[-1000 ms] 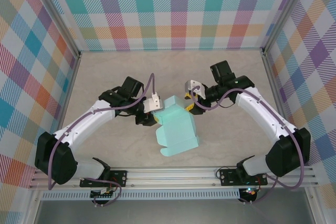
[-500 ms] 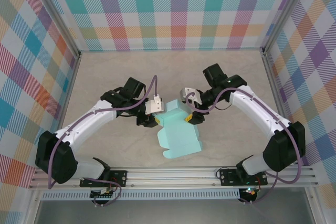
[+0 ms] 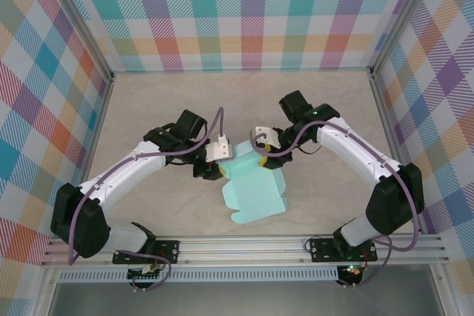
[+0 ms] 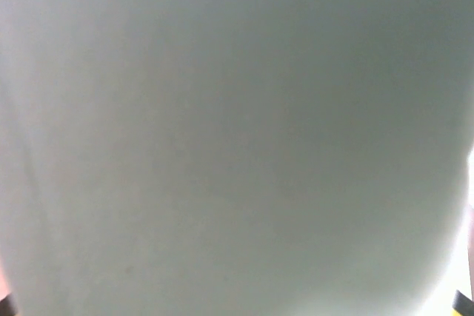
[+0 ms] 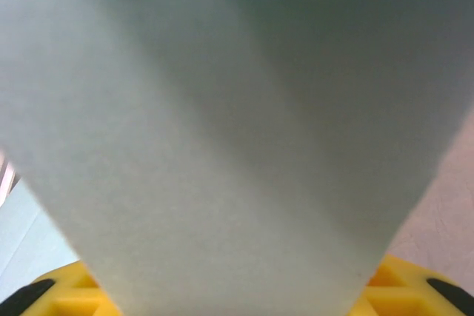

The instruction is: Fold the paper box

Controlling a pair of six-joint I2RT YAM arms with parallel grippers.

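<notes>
The paper box (image 3: pixel 253 190) is a pale mint card piece, partly folded, held up off the table between the two arms. My left gripper (image 3: pixel 219 169) sits at its upper left edge, touching the card. In the left wrist view blurred card (image 4: pixel 237 138) hides the fingers. My right gripper (image 3: pixel 262 158) is at the box's upper right corner, over a raised flap. In the right wrist view that flap (image 5: pixel 237 146) passes between the yellow finger bases (image 5: pixel 63 294), which stand wide apart, and the card covers the fingertips.
The beige table (image 3: pixel 148 101) is walled by checked panels (image 3: pixel 244 12) on three sides. An aluminium rail (image 3: pixel 244 246) with both arm bases runs along the near edge. Bare table lies behind and to both sides of the box.
My right gripper has come down at the box's upper right corner. The box's right side has hardly changed. The left gripper has held its place.
</notes>
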